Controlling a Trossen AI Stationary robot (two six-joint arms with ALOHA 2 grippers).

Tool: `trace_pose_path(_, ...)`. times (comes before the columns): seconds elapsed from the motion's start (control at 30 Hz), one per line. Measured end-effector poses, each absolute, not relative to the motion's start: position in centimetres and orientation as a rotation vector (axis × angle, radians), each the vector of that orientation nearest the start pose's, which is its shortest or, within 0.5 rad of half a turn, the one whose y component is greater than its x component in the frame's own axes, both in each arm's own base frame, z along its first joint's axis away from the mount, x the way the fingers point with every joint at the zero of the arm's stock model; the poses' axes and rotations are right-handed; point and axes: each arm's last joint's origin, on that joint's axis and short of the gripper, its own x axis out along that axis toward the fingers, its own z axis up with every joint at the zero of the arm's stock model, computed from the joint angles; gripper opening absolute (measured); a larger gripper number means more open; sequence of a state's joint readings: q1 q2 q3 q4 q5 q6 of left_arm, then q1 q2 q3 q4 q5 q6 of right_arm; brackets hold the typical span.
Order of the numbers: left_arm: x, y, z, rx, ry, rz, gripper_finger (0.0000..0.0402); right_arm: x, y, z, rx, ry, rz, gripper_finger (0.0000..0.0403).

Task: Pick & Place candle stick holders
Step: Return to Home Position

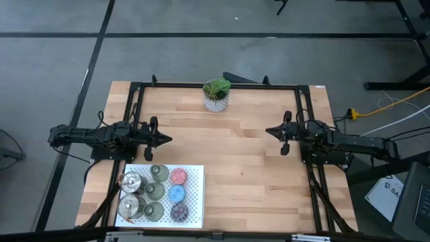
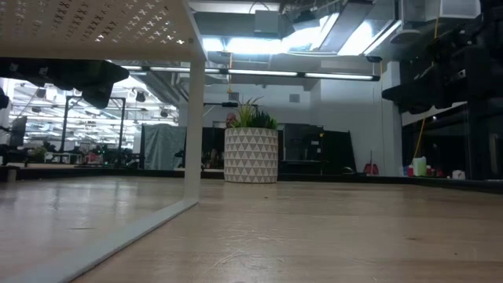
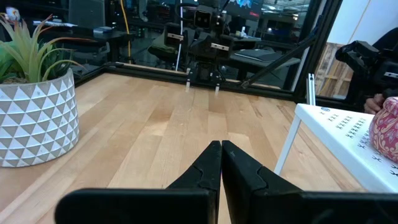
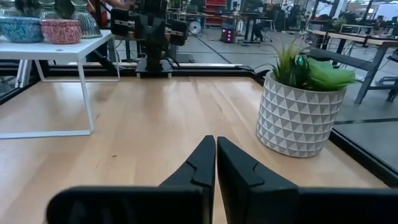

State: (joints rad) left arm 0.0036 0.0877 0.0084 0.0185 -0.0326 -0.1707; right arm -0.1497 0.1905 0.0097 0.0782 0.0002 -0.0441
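Note:
Several small round candle stick holders stand on a raised white perforated stand (image 1: 195, 171) at the table's near left. They are two shiny silver ones (image 1: 131, 180), three olive-grey ones (image 1: 154, 191), a pink one (image 1: 178, 176), a blue one (image 1: 177, 194) and a speckled purple one (image 1: 179, 212). My left gripper (image 1: 166, 140) is shut and hovers level just beyond the stand's far edge, pointing toward the table's right. My right gripper (image 1: 271, 131) is shut, empty and level at the table's right, pointing left. The right wrist view shows the blue holder (image 4: 20, 28) and the pink holder (image 4: 61, 30) on the stand.
A green plant in a white patterned pot (image 1: 216, 94) stands at the middle of the table's far edge. A black frame (image 1: 222, 85) runs along the table's far, left and right sides. Bare wood (image 1: 235, 175) lies between the two arms and to the right of the stand.

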Motion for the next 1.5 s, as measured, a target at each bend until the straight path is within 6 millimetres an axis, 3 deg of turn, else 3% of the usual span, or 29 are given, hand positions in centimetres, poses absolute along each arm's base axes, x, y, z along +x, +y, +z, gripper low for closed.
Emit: trace_pose_path(1.5,10.26,0.13,16.17,-0.17,0.052,0.041,0.0006,10.87,-1.13,15.63,-0.006,0.13,-0.119,0.0019)
